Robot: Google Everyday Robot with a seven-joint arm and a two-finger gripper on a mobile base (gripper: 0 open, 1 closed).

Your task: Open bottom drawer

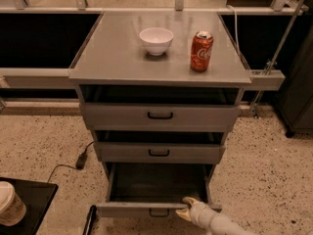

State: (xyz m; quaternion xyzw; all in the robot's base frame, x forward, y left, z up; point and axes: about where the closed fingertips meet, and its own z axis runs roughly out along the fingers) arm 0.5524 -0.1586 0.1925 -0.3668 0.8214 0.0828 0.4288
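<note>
The bottom drawer, grey metal with a black bar handle, stands far open at the foot of the cabinet. The tool sits on its front rim right of the handle; its grip cannot be told, its arm cut off below

I count one cabinet with three drawers: top drawer, middle drawer and bottom drawer. There is one white bowl, one red can and one paper cup. One gripper sits at the bottom drawer's front edge.
</note>
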